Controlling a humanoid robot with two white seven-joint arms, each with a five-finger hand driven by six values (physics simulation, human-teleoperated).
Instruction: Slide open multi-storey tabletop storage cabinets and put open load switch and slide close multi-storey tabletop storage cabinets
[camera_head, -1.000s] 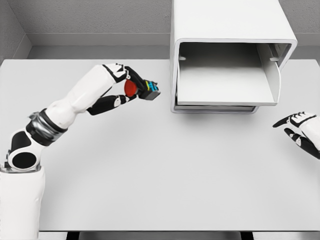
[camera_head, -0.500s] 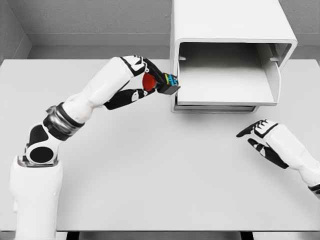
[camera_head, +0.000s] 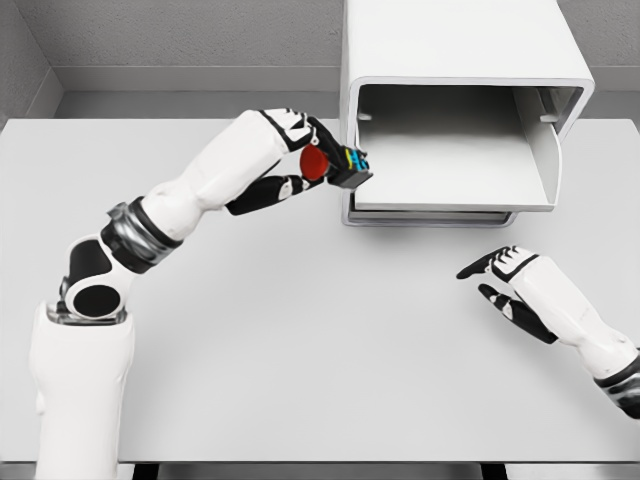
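Observation:
A white tabletop storage cabinet (camera_head: 455, 40) stands at the back right of the table, and its drawer (camera_head: 452, 185) is slid out toward me. My left hand (camera_head: 318, 165) is shut on the load switch (camera_head: 342, 167), a small dark block with a red round knob and blue-green terminals. The switch hangs just at the drawer's front left corner, above the table. My right hand (camera_head: 497, 279) hovers open over the table, in front of the drawer and to the right.
The grey table (camera_head: 300, 340) stretches wide in front of the cabinet. A grey wall runs behind it. The cabinet's open side panel (camera_head: 548, 150) angles outward at the right of the drawer.
My left hand has carried the switch rightward up to the drawer's left corner. My right hand has moved in from the right edge toward the table's middle.

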